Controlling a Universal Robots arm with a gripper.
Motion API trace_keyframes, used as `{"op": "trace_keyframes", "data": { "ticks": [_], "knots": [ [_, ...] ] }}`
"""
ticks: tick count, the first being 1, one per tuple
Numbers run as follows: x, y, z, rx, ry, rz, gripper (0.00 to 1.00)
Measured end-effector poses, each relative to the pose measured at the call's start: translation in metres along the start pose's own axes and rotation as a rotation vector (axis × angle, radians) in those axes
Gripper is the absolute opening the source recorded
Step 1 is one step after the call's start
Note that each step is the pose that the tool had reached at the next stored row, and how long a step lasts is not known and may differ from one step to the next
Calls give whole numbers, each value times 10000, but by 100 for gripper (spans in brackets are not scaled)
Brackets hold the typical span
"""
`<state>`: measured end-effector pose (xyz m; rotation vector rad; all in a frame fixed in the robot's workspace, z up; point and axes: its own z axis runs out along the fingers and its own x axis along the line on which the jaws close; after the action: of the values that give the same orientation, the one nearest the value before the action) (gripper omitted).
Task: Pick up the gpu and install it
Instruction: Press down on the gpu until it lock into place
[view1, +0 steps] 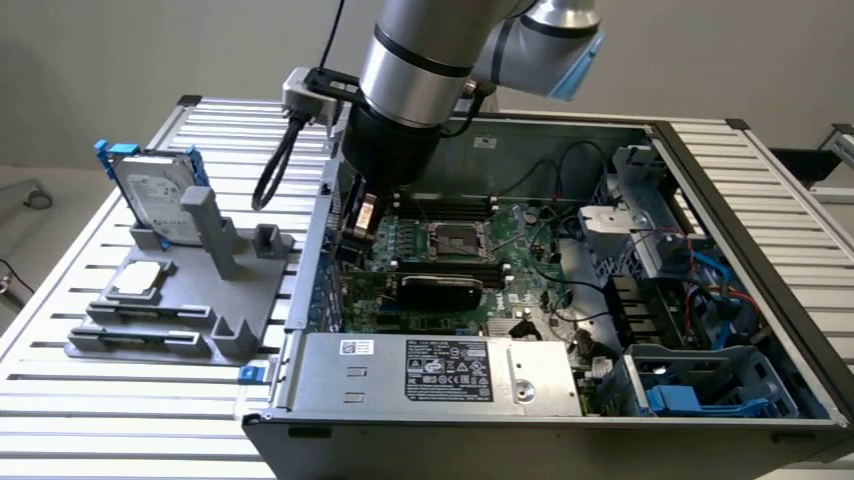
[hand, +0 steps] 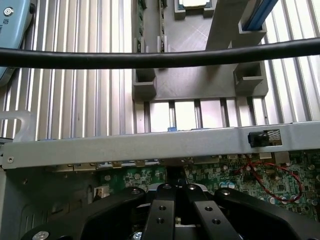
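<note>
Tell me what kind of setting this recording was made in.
Probably a lab bench or test cell for PC assembly: an open computer case lies on a slatted aluminium table, a grey fixture beside it holds a hard drive, and a robot arm reaches into the case.

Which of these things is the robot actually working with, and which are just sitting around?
Part of the job:
- gpu, lying in the open computer case on the motherboard
- gripper, shut, low inside the case

Just lying about:
- hard drive with blue rails, upright in the grey holder
- power supply
</note>
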<state>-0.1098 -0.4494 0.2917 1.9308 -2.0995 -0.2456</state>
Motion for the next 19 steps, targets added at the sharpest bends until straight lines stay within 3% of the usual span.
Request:
{"op": "trace_keyframes", "data": {
  "ticks": [19],
  "knots": [
    [-3, 27, 13, -55, -67, 213, 11]
  ]
}}
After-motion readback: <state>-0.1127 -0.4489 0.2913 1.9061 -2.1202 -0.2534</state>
